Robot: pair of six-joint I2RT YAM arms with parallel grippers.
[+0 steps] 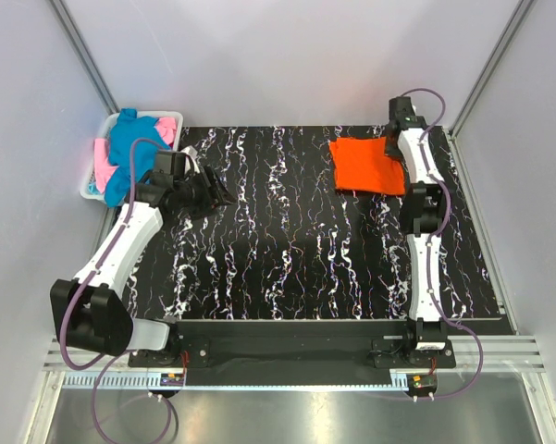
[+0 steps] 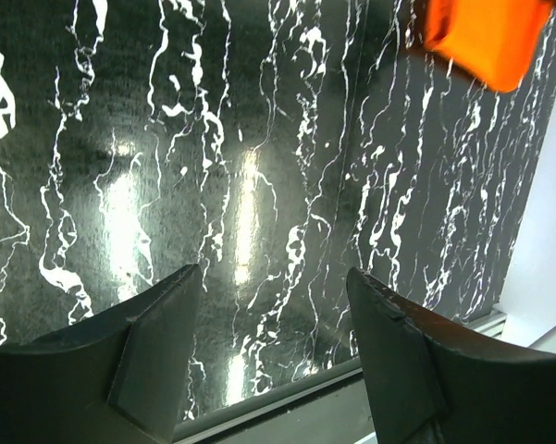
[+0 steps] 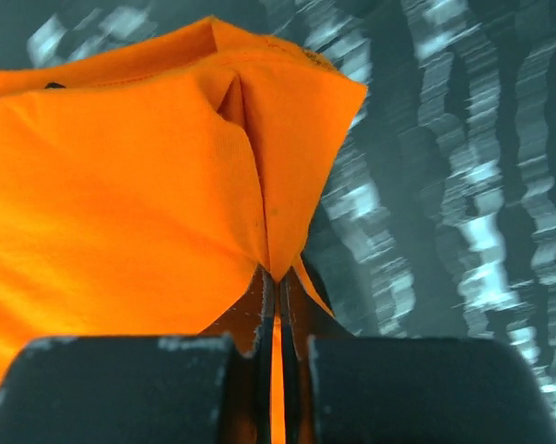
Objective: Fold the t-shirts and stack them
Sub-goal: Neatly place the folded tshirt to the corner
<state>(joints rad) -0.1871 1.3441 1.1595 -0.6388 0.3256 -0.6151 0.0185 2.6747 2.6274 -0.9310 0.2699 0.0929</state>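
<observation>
– Orange folded cloth t-shirt is lying far right; our right gripper is clamping its edge.
– We're placing it. Left gripper is hanging open. Next, probably: release, fetch teal-blue shirt.

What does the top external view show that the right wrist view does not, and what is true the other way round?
Only the top external view: the white basket at the far left corner, holding the teal-blue t-shirt and the pink t-shirt, with the left gripper near it. Only the right wrist view: the right gripper shut on a pinched fold of cloth. Both: the orange t-shirt and the black marbled mat.
</observation>
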